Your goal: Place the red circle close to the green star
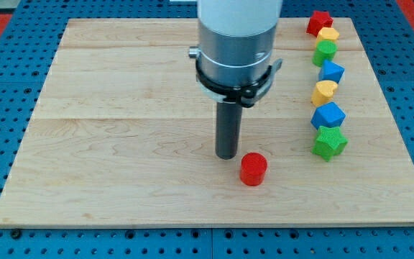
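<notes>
The rod's tip [227, 156] stands on the wooden tabletop [121, 165] just to the left of the red circle [253, 170] and slightly farther back, very close to it, though I cannot tell whether it touches. The red circle sits near the front middle of the board, and the green star [329, 142] lies well to its right and a little farther back, at the near end of a column of blocks running along the right side. There is no gripper on this arm at all, only the plain rod, so there is nothing to call spread or pressed together. To do this step well, I judge the tip should settle squarely behind the circle on the side opposite the star, that is, on its left and a touch nearer than now, so the push runs right and slightly away. A round block tends to slip off a thin rod if caught off-centre, so a slow, centred push with small corrections looks wise, stopping short of the star so it is not knocked into the blue block [328, 115] touching it from behind. Counting: one red circle, one green star, one red block [319, 22] at the far end, two yellow blocks [328, 34] [324, 92], one green block [325, 52], and two blue blocks, the other being [330, 71].
</notes>
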You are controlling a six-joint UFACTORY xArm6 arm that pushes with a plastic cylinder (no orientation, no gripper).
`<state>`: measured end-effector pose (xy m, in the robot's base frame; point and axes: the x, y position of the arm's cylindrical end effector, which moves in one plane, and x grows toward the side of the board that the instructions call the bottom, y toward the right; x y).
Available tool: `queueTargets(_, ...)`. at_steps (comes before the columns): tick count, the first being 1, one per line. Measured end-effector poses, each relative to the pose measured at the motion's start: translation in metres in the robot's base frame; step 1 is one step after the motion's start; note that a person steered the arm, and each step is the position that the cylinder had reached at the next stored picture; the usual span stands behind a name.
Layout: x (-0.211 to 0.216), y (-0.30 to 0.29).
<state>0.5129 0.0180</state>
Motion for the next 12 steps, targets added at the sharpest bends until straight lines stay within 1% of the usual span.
queueTargets(2, 0.023, -0.007)
queueTargets(4, 0.026, -0.005)
queueTargets(5, 0.027, 0.009)
queueTargets(7, 0.057, 0.039)
queueTargets(8, 0.052, 0.04)
queueTargets(9, 0.038, 0.036)
queueTargets(12, 0.038, 0.053)
